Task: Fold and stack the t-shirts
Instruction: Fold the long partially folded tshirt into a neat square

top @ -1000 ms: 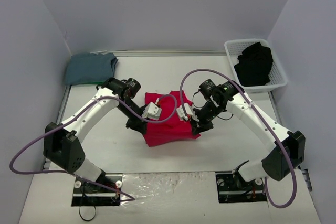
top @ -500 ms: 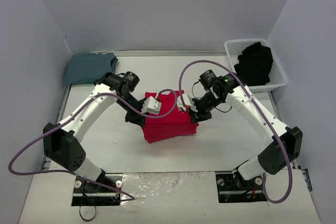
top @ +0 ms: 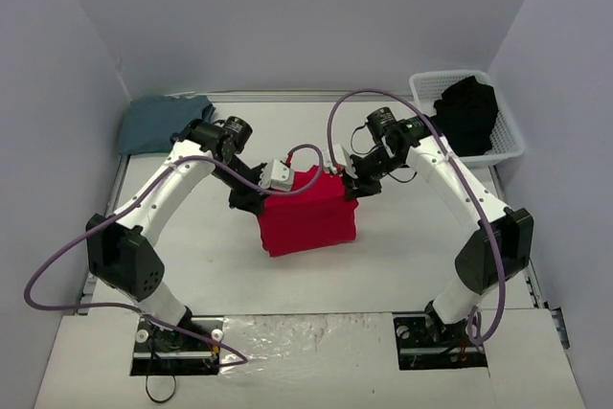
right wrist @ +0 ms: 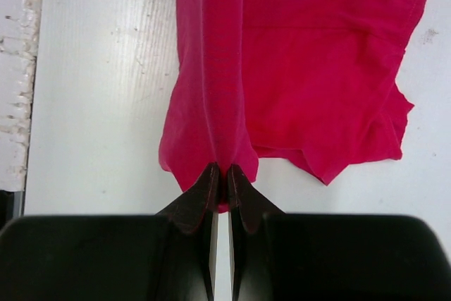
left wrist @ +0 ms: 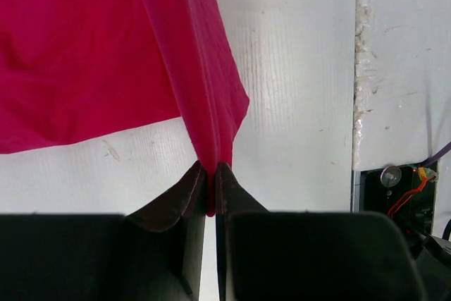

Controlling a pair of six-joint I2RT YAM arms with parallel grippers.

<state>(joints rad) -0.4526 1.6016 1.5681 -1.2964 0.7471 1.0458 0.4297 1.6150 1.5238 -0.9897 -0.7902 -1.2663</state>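
**A:** what's the left gripper [left wrist: 210, 170] up to?

**B:** Clamped tight on a bunched edge of the red shirt [top: 306, 219], with the cloth pinched right between the tips. The right gripper [right wrist: 222, 174] is the same deal on the opposite edge, closed on a fold of it.

**A:** and the arms?

**B:** Both reach in to mid-table. The left arm [top: 168, 189] comes from the left and the right arm [top: 460, 189] from the right, elbows bowed outward. The wrists tip down and face each other, with the shirt stretched between them. Its far part lies beyond the grippers and the rest hangs down on the near side.

**A:** any bins?

**B:** One white basket [top: 498, 156] in the far right corner, with the black shirt [top: 466, 112] heaped inside. The blue-grey shirt [top: 163, 124] lies folded on the table in the far left corner, well apart from the red one.
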